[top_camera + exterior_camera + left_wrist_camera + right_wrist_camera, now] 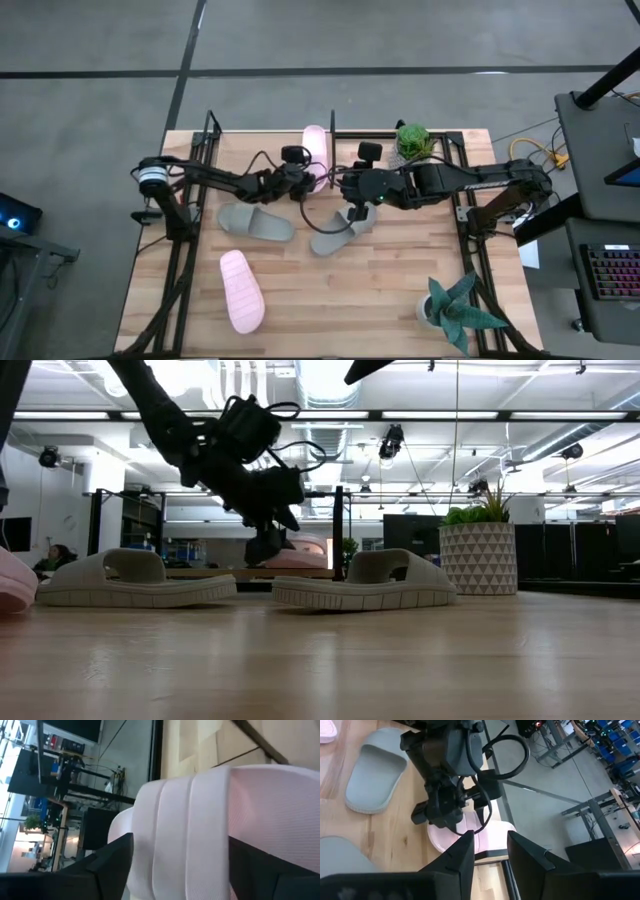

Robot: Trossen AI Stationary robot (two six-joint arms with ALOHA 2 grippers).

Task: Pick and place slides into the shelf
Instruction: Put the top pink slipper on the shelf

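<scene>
One pale pink slide (315,142) lies on the shelf (250,140) at the table's far edge. My left gripper (180,842) is open, with that slide's wide strap (190,820) filling the gap between its fingers. My right gripper (490,845) hangs open and holds nothing, high above the table just right of the left one (445,805). Two grey-green slides (255,221) (338,236) rest sole-down on the tabletop in the middle. A second pink slide (241,291) lies nearer the front left. My left gripper straddles the pink slide's strap (165,810), one finger (107,865) on each side, reaching nearly level from the table's left. The slide stays lying on the shelf board (487,854). I cannot tell whether the fingers touch it.
A potted plant in a patterned white pot (478,555) stands at the far right by the shelf. Another plant (455,310) stands at the front right. Black uprights and rods (333,125) frame the shelf. Black frames (185,250) run along the table's left and right sides.
</scene>
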